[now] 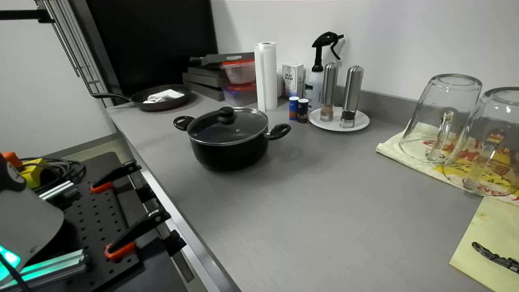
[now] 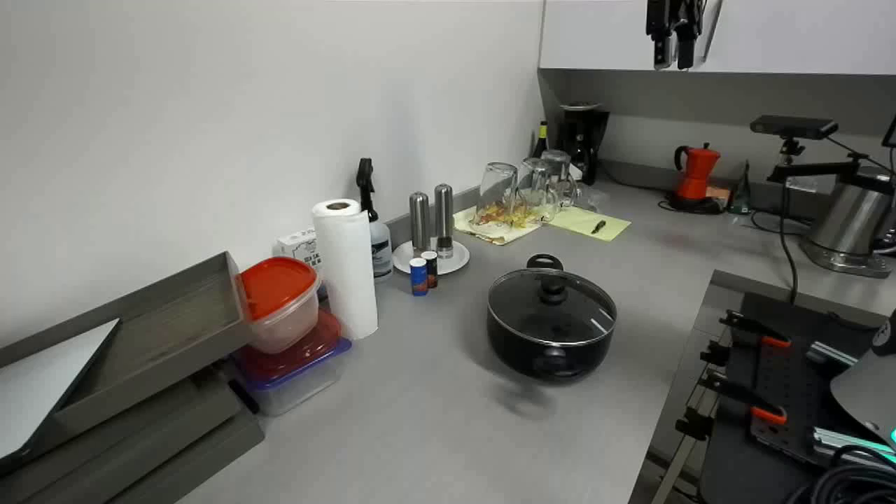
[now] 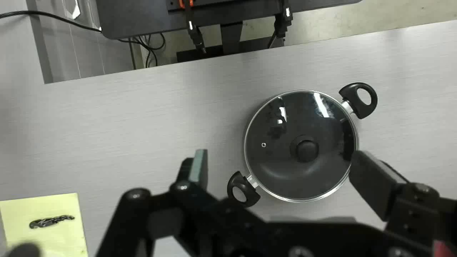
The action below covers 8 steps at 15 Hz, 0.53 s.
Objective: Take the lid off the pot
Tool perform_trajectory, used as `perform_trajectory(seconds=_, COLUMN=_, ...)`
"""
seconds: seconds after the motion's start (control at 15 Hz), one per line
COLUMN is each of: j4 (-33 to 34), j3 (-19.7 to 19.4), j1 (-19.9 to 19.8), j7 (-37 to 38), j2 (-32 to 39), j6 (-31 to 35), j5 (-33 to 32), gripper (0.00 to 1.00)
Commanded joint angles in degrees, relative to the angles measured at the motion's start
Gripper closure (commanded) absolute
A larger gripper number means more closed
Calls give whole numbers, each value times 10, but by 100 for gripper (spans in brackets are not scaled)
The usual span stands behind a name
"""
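The black pot (image 1: 229, 156) stands upright on the grey counter with a loop handle on each side. The clear glass lid (image 1: 247, 125) with a metal rim and black centre knob sits flat on top of the pot. Both also show in an exterior view, the lid (image 2: 521, 304) on the pot (image 2: 514, 350). My gripper (image 2: 674, 59) is high above the counter at the top of that view. In the wrist view my gripper (image 3: 280, 157) is wide open and empty. The lid (image 3: 285, 171) appears between its fingers, well below them, with the pot's handle (image 3: 373, 101) beyond.
A frying pan (image 1: 162, 107) with white cloth, a paper roll (image 1: 265, 81), plastic containers (image 2: 280, 301) and a white plate (image 1: 361, 123) with two metal mills stand behind the pot. Upturned glass mugs (image 2: 497, 189) stand on a cloth. The counter's edge (image 1: 178, 215) runs beside the robot's base.
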Motion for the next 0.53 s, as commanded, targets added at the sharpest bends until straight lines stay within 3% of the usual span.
perform_trajectory(seconds=0.0, j4=2, j3=-1, j1=1, j7=0, j2=1, j6=-1, j5=0, gripper=0)
perform_trajectory(seconds=0.47, j4=-2, j3=1, j1=3, j7=2, j2=9, j6=9, j5=0, gripper=0)
